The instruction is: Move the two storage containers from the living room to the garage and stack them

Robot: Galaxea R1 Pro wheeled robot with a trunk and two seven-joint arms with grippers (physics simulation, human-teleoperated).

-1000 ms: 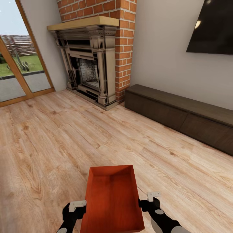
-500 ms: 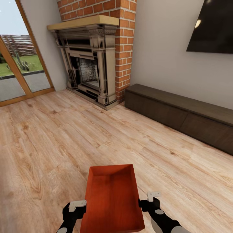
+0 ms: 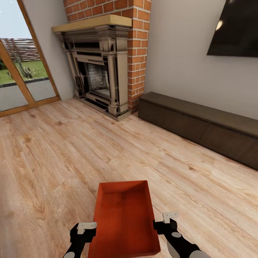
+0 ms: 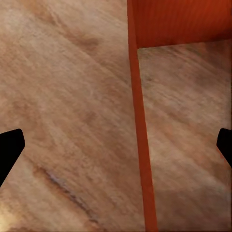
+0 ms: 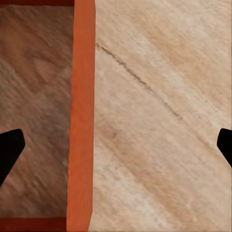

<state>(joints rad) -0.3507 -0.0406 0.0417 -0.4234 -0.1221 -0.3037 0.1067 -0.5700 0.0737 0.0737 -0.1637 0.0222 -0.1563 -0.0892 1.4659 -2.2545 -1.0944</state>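
Matt, finely ribbed orange-red plastic tub (image 3: 123,218) on smooth light wood-plank flooring (image 3: 53,150).

Both black-and-white arms reach forward low in the head view, well apart. The left gripper (image 3: 83,229) and the right gripper (image 3: 167,220) each end in a pale block. In the wrist views, each gripper's black fingertips (image 4: 9,147) (image 5: 9,150) stand spread wide.
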